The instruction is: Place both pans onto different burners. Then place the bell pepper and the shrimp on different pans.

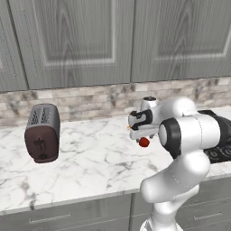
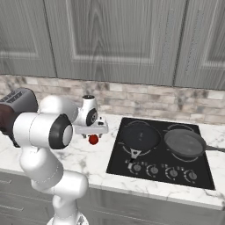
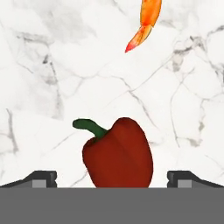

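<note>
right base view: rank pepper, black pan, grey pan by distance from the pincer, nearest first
1. Pepper: on the counter, just under the pincer.
2. Black pan: on the cooktop's near-left burner.
3. Grey pan: on the burner farther right.

I am working in a kitchen. Grey wood-grain wall cabinets point(image 1: 90, 40) hang above a stone-tile backsplash point(image 2: 145, 99). A white marble counter point(image 1: 90, 167) carries a toaster point(image 1: 42, 133) and a black glass cooktop point(image 2: 160, 151) with knob dials point(image 2: 154, 169). Two frying pans point(image 2: 140, 135) sit on its burners point(image 2: 183, 128). Drawer fronts point(image 1: 58, 219) run below the counter.
</note>
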